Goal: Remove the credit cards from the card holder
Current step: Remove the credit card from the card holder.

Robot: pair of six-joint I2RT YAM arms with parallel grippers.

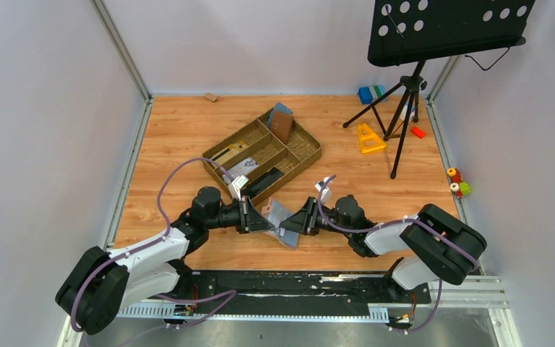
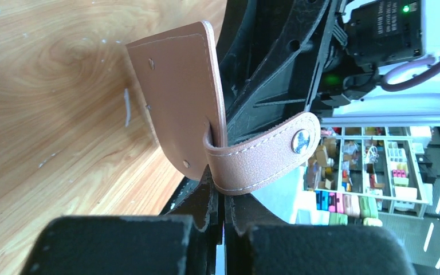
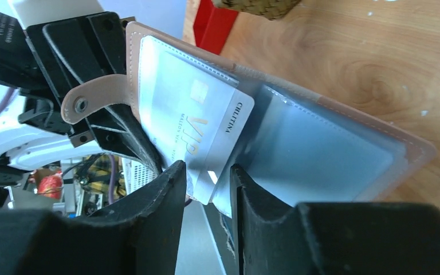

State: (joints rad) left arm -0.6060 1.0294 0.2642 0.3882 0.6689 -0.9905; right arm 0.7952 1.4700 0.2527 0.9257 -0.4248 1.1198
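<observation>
The tan-brown folding leather card holder (image 1: 280, 219) is open at the lower centre of the top view, its edge clamped in the left end effector (image 2: 220, 215). A silver VIP card (image 3: 195, 123) pokes from its clear sleeve. The right end effector (image 3: 206, 183) straddles the card's corner, and I cannot tell if it grips. No card looks fully out yet.

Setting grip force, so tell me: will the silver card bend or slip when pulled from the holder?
Probably stiff: the card juts out flat and unbent. Its glossy face may slip in the right gripper. The card holder looks soft and may flex.
</observation>
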